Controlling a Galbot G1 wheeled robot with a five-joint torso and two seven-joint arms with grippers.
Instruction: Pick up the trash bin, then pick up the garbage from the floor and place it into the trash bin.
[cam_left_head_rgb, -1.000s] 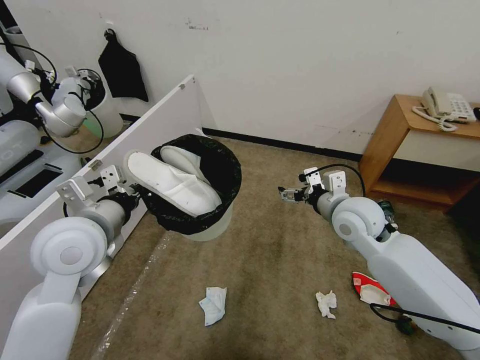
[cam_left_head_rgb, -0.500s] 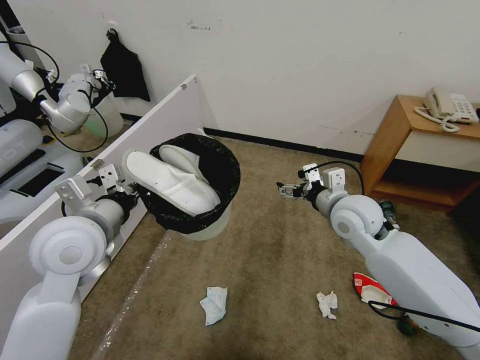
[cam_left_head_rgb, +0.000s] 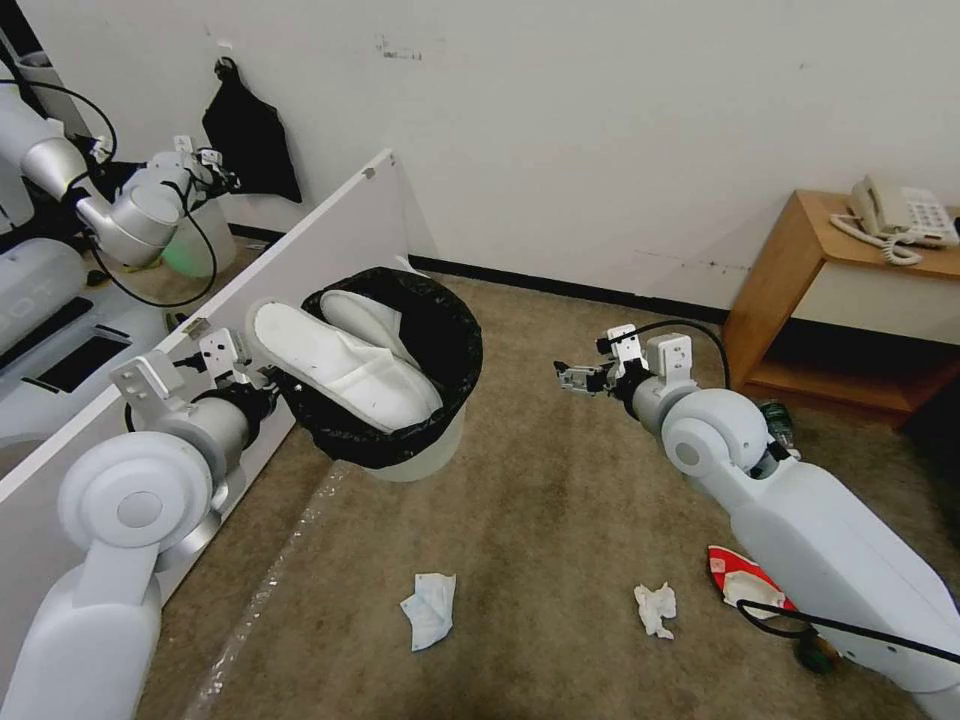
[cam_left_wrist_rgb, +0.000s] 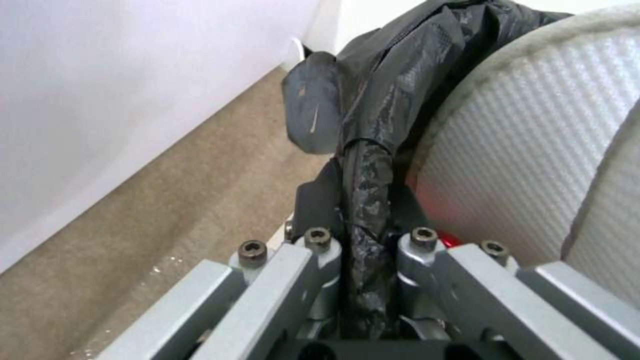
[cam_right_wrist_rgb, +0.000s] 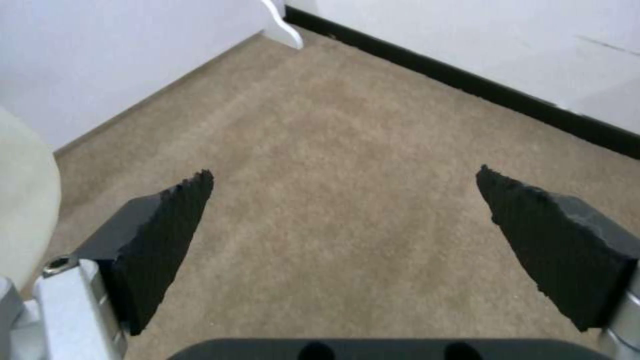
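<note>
Head view: the bin (cam_left_head_rgb: 400, 400) is already up off the carpet, held at its rim by the left gripper (cam_left_head_rgb: 262, 382), with two slippers (cam_left_head_rgb: 345, 365) inside. Left to get: a mask (cam_left_head_rgb: 428, 610), a tissue (cam_left_head_rgb: 655, 608) and a wrapper (cam_left_head_rgb: 745, 585) on the floor.

Left wrist view: the gripper (cam_left_wrist_rgb: 363, 235) is clamped tight on the bagged rim (cam_left_wrist_rgb: 363, 165).

Right wrist view: the right gripper (cam_right_wrist_rgb: 343, 245) is spread wide over bare carpet, holding nothing. So roughly halfway, I'd say.
</note>
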